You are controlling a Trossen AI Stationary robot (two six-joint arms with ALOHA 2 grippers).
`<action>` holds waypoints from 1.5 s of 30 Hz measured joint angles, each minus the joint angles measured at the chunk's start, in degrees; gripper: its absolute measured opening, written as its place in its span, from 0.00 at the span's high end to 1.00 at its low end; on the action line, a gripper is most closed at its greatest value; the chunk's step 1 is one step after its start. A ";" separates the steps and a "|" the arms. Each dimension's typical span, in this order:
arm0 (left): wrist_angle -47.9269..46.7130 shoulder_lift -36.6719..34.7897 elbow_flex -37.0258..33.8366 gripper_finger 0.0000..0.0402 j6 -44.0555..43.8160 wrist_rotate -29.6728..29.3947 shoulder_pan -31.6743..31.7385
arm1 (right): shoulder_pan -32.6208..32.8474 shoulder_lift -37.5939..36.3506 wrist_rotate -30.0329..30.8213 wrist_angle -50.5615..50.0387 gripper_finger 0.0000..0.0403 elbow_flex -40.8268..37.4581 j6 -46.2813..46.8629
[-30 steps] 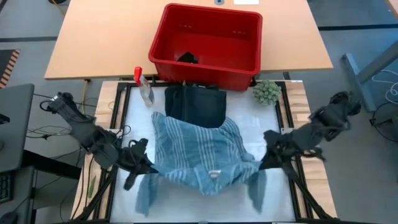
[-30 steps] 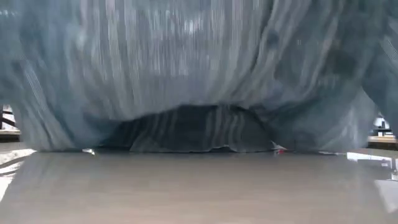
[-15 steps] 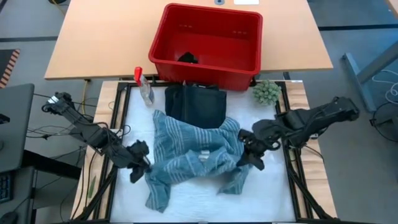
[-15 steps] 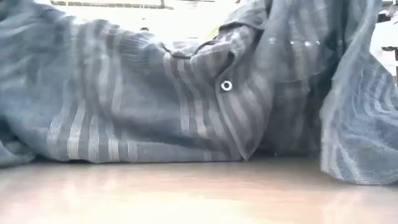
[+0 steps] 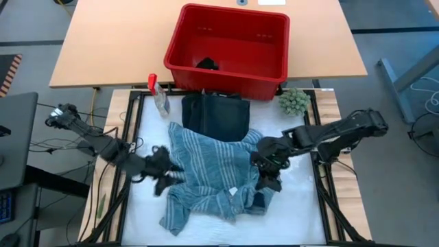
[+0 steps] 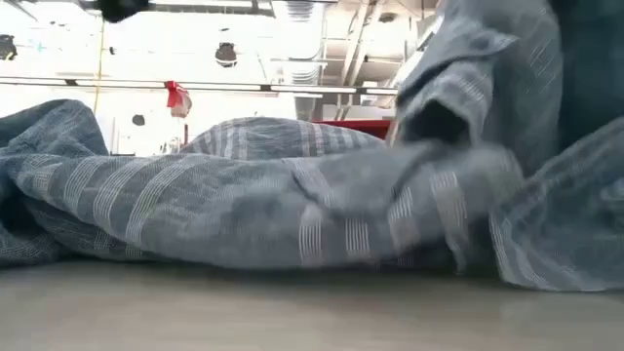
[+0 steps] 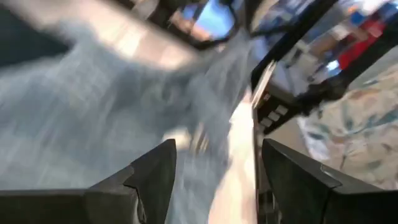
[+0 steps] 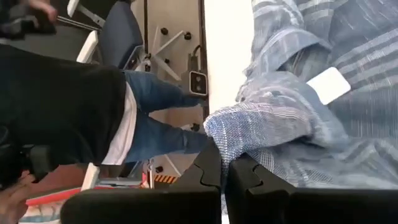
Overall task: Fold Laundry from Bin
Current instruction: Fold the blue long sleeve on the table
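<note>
A striped grey-blue garment (image 5: 212, 171) lies crumpled in the middle of the white table top (image 5: 302, 213); it is one piece of the laundry. In the low view it forms a low heap (image 6: 273, 205) that rises at one side. My right gripper (image 5: 266, 175) is shut on its right side. My left gripper (image 5: 167, 175) stands open at the garment's left edge, with nothing between its fingers (image 7: 155, 180). A folded dark navy garment (image 5: 216, 115) lies flat beyond it. At the far edge stands the red bin (image 5: 230, 44), with a black piece (image 5: 206, 64) inside. My right gripper pinches a bunched lump of the striped cloth (image 8: 252, 134) between its two shut fingers (image 8: 208, 171), at the garment's right side. The fingers come slanting down from the table's right. The held lump stands a little above the table, and the rest of the garment lies slack on it.
A clear spray bottle with a red top (image 5: 159, 96) stands at the far left. A fuzzy green ball (image 5: 293, 101) sits at the far right, beside the bin. A black frame (image 5: 319, 137) edges the table top. A person (image 8: 81, 112) stands beyond the near edge. The near right part is bare.
Both grippers have come inward toward the table's middle, and the right one has also sunk. The striped garment, a second ago spread and hanging between them, has dropped into a crumpled heap on the table. My left gripper has opened and let go of the garment's left end.
</note>
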 joint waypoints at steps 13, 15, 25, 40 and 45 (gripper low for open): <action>46.53 27.32 -0.03 0.44 11.52 32.37 19.26 | -0.35 5.61 -6.00 3.36 0.94 0.04 -2.79; 53.00 32.27 0.14 0.44 8.76 35.81 20.04 | -0.38 5.44 -5.76 4.54 0.94 0.04 -2.83; 57.46 46.79 12.87 0.47 11.90 43.70 20.13 | -0.51 5.37 -4.53 7.59 0.94 0.04 -3.86; 42.07 51.31 22.70 0.48 15.62 52.72 20.31 | 0.37 5.31 -4.45 6.48 0.94 0.04 -3.47; 42.03 51.31 22.70 0.53 15.20 52.73 20.26 | 0.35 5.31 -4.52 7.38 0.94 0.04 -2.25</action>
